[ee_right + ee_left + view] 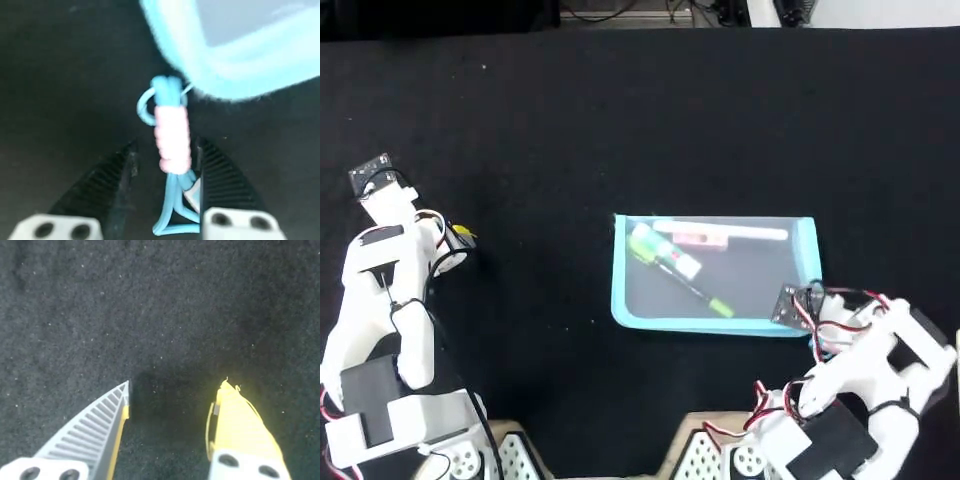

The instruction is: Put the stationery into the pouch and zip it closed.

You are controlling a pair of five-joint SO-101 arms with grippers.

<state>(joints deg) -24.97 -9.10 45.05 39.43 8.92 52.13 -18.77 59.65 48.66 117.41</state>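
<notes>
The stationery (680, 262) is seen inside the pouch (760, 275), which is laid flat mid-counter (620, 120), so only the zipping is judged to be left; how far the zip is drawn cannot be told. The pouch is translucent grey, edged light blue. Its pink-and-blue zip pull (171, 132) is flanked, unclamped, by the parted right fingers (112, 187), while the left fingers (92, 437) are spread empty over bare counter.

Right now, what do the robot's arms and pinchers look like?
Both the left arm and right arm have white shells, black motor blocks and thin red wires. The left gripper has pointy ridged fingers, one pale grey, one yellow. The right gripper has black ridged fingers on white bases with screw holes.
</notes>
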